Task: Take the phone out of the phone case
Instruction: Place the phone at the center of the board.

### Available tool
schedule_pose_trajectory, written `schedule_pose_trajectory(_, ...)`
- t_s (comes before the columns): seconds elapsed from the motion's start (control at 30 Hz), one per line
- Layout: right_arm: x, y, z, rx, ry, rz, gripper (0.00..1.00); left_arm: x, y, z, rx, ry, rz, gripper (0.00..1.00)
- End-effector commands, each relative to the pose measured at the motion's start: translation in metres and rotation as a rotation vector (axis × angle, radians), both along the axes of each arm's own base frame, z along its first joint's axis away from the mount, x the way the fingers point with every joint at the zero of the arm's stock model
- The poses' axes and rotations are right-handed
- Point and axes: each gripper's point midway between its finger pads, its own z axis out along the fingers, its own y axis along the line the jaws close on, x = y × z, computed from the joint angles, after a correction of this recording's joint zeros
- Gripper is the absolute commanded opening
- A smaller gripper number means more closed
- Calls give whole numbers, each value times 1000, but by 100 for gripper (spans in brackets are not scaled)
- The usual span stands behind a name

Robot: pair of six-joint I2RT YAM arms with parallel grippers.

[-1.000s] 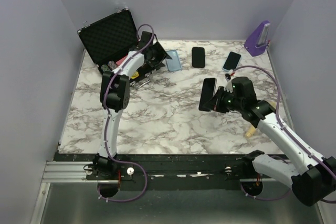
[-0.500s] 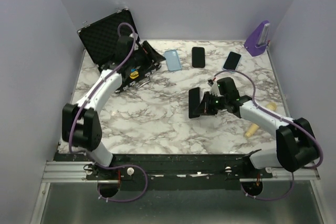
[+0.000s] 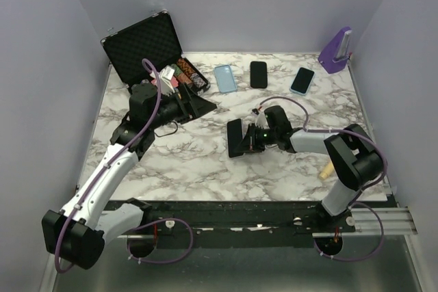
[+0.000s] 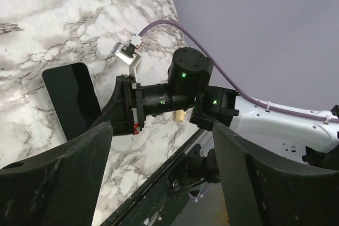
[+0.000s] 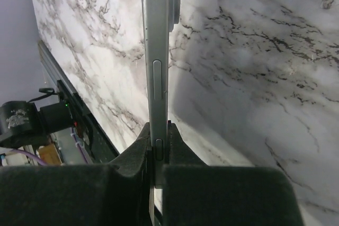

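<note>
My right gripper point(image 3: 248, 139) is shut on a dark phone point(image 3: 235, 138) and holds it on edge just over the marble table, near its middle. In the right wrist view the phone's silver side point(image 5: 157, 51) runs straight up from the pinched jaws point(image 5: 158, 136). A light blue phone case point(image 3: 224, 78) lies flat and alone at the back of the table. My left gripper point(image 3: 204, 104) hangs open and empty between the case and the held phone, pointing right. In the left wrist view the phone's dark screen point(image 4: 71, 99) shows beyond the left jaw.
An open black foam-lined box point(image 3: 147, 49) with small items sits at the back left. A black phone point(image 3: 258, 73) and a phone with a blue rim point(image 3: 302, 80) lie at the back. A purple stand point(image 3: 337, 49) is in the back right corner, a wooden piece point(image 3: 327, 169) at the near right.
My left gripper has drawn back from the blue case toward the near left, its jaws spreading wider. My right gripper has carried the phone leftward and closer to the table's middle.
</note>
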Motion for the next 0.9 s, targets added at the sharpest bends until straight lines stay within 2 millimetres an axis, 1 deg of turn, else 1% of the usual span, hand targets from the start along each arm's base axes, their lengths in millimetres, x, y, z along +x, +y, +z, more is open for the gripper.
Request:
schedule_pose_trajectory(0.0, 10, 12, 10, 97, -41, -1, 6, -1, 8, 5, 71, -62, 11, 84)
schedule_pose_trajectory(0.1, 10, 18, 13, 150, -13, -30, 5, 1, 6, 14, 54, -78, 9, 84)
schedule_pose_trajectory(0.2, 11, 28, 18, 217, 30, -118, 6, 2, 0, 21, 29, -87, 0, 84)
schedule_pose_trajectory(0.27, 9, 46, 24, 261, 36, -128, 6, 2, -5, 26, 22, -99, -3, 84)
schedule_pose_trajectory(0.3, 4, 60, 24, 266, 43, -114, 6, 2, -6, 28, 23, -109, -1, 84)
schedule_pose_trajectory(0.37, -2, 85, 22, 270, 62, -104, 8, 0, -9, 33, 34, -126, -6, 84)
schedule_pose_trajectory(0.43, -5, 101, 18, 309, 99, -164, 11, -2, -10, 35, 57, -141, 2, 84)
schedule_pose_trajectory(0.5, -4, 105, 19, 376, 106, -263, 12, -3, -8, 36, 75, -149, 20, 84)
schedule_pose_trajectory(0.57, 2, 108, 20, 388, 88, -313, 13, -4, -3, 40, 82, -167, 41, 84)
schedule_pose_trajectory(0.73, 25, 108, 25, 400, 30, -415, 14, -8, 6, 42, 96, -190, 79, 84)
schedule_pose_trajectory(0.8, 33, 114, 18, 382, 42, -432, 14, -9, 9, 43, 99, -195, 93, 84)
schedule_pose_trajectory(0.87, 38, 118, 10, 393, 74, -453, 17, -10, 10, 45, 101, -201, 98, 84)
